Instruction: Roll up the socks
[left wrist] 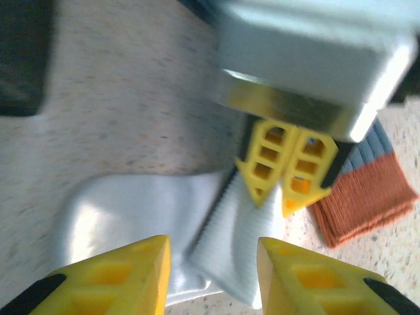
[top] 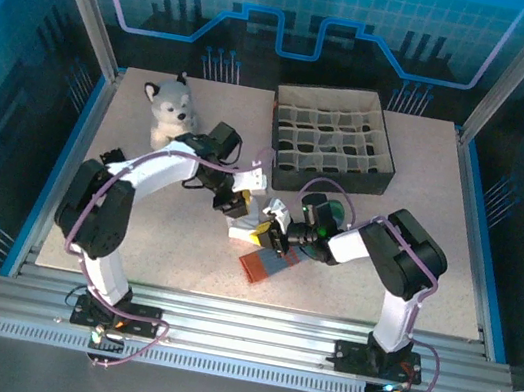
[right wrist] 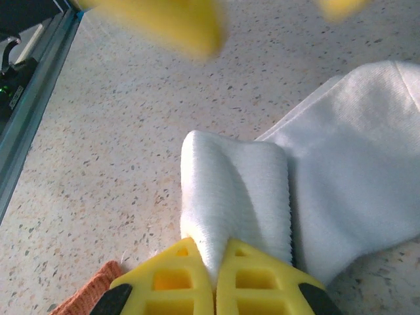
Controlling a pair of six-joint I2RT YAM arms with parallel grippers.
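The speckled table (top: pixel 133 234) sits inside blue walls (top: pixel 425 22). The right gripper (right wrist: pixel 215 272) pinches a fold of the white sock (right wrist: pixel 354 170). The left gripper (left wrist: pixel 211 248) is open above it.

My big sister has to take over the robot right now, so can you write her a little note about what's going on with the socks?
Left gripper: fingers open over the white sock, holding nothing.
Right gripper: fingers shut on a raised fold of the white sock.
Socks: the white sock lies on the table between the grippers. The grey-blue sock, with its orange-red cuff, lies flat beside it.
Done: one fold of the white sock is pinched up.
Left: roll both socks; neither is rolled yet.
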